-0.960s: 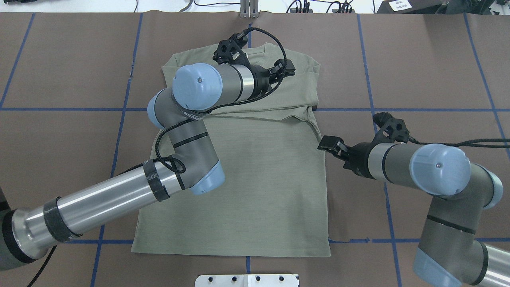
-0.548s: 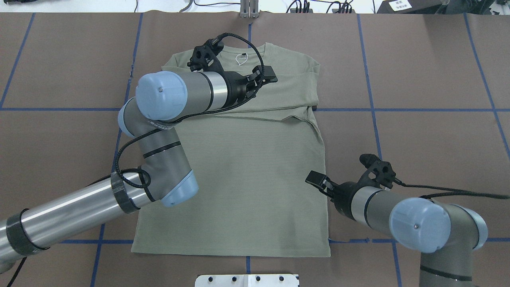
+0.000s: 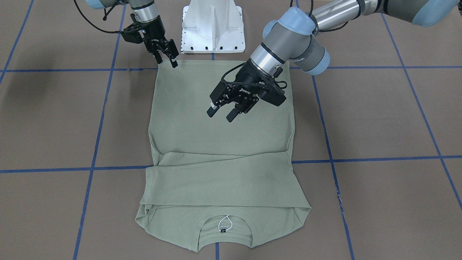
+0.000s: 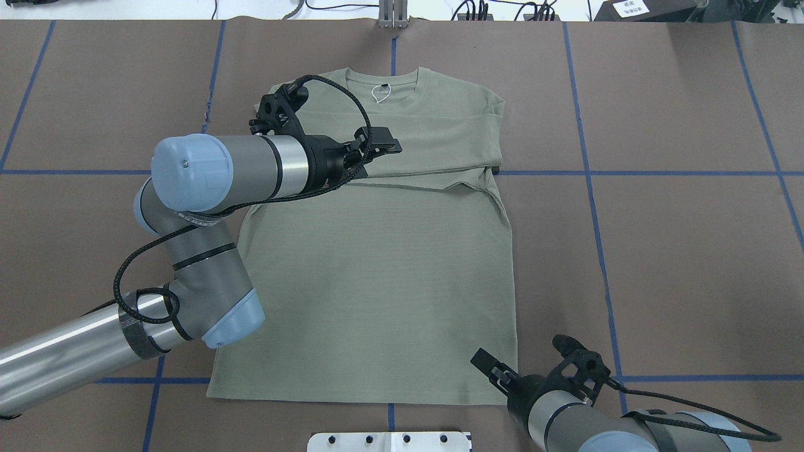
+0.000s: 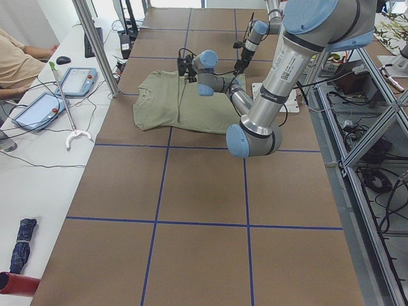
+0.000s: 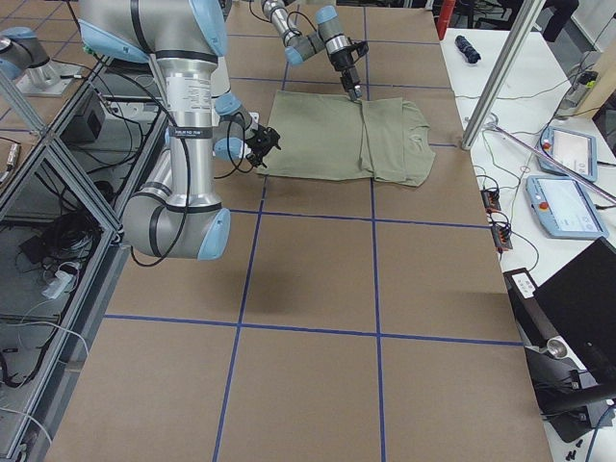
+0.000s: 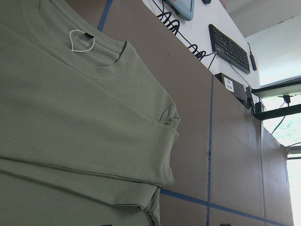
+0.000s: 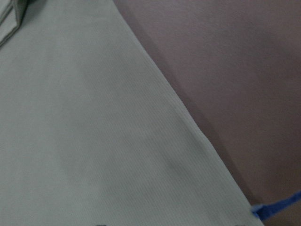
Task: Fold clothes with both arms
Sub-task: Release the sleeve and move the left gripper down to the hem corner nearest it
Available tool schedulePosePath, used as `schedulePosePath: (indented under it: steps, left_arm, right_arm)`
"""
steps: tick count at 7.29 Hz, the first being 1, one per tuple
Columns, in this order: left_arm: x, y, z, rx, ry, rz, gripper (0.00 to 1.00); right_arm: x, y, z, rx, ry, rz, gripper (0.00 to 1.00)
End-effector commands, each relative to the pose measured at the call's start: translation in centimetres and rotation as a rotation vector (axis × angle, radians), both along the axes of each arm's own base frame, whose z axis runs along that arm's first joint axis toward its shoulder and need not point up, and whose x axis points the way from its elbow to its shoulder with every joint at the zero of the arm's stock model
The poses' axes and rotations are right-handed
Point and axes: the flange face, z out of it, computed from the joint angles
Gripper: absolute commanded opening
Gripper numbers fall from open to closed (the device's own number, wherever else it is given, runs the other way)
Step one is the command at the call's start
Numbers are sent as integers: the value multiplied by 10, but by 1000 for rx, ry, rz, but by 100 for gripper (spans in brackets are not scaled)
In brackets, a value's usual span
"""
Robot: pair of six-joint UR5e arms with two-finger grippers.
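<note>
**Left claw (image 3: 221,115) and right claw (image 3: 168,62) spread wide, nothing gripped**

The left claw is held above the body of the shirt (image 3: 220,144). The right claw is poised at a hem corner on the robot's side. The shirt is laid flat on the desk (image 3: 379,119), sleeves folded across the chest, neck turned away from the robot.

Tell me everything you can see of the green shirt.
The sage-green knit shirt lies flat on the brown table, both long sleeves folded across the chest. A black label with a white loop sits inside the ribbed crew neck. The open left pincer hangs above it; the right pincer is at a hem corner.
</note>
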Motion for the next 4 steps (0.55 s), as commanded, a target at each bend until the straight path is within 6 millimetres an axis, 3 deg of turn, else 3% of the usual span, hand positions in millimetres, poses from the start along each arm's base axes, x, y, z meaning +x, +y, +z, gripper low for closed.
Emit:
schedulePosePath:
  steps: [1,4]
  left_arm:
    - [1,1,2,-2,-2,2,88]
    - [4,1,6,-6,-8,4,90]
  right_arm:
    - [-7,19,8,-41,31,-6,91]
    - [-2,27,25,-57,73,-27,90]
